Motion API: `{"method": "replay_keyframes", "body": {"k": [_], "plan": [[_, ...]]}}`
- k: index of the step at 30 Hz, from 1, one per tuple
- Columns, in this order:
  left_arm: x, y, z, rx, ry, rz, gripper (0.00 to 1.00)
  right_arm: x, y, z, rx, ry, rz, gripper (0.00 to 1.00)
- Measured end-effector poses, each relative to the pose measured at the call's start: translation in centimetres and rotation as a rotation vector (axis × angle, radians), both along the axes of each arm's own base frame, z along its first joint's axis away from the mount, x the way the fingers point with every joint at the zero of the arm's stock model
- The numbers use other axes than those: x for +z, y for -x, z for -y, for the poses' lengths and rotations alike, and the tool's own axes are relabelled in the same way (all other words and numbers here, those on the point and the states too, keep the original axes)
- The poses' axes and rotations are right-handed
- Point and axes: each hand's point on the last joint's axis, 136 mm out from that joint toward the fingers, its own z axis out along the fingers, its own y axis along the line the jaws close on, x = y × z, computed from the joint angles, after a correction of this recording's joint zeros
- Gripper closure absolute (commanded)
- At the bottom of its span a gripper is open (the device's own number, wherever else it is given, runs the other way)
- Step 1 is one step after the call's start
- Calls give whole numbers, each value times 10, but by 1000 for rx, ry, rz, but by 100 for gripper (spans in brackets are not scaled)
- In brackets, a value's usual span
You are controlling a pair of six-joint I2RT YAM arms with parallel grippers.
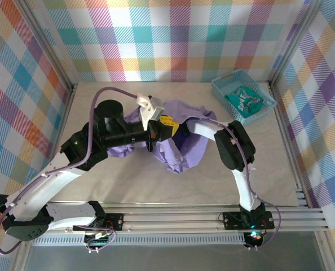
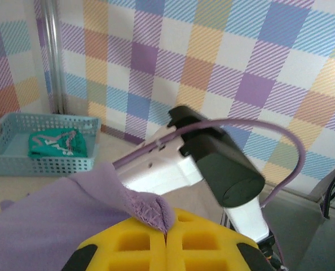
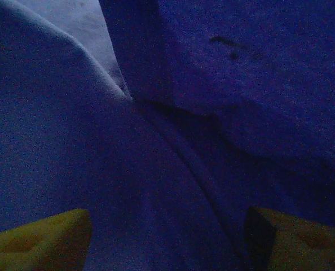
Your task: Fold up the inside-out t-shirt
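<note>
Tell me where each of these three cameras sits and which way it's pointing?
Top external: above and behind, looking down on the table; left arm, right arm, t-shirt and basket show.
Left wrist: on the left arm, looking over the left gripper, shut on the t-shirt, towards the right arm.
Right wrist: on the right arm, pressed into the t-shirt; the open right gripper shows its fingers low.
Shared: top and left wrist share the basket.

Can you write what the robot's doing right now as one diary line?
t-shirt: crumpled, unfolded | left hand: shut on t-shirt | right hand: open, pushed into t-shirt
</note>
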Motion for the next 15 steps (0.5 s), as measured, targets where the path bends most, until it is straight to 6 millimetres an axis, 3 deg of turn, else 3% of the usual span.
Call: {"method": "replay_keyframes", "body": {"k": [8, 11, 15], "plan": [[20, -11, -8, 80, 33, 56, 100, -18, -2, 0, -2, 58, -60, 29], [22, -26, -16, 178, 31, 74, 100, -19, -1, 1, 1, 58, -75, 50], [24, -57, -37, 391, 27, 98, 100, -24, 4, 0, 20, 41, -110, 86]]}}
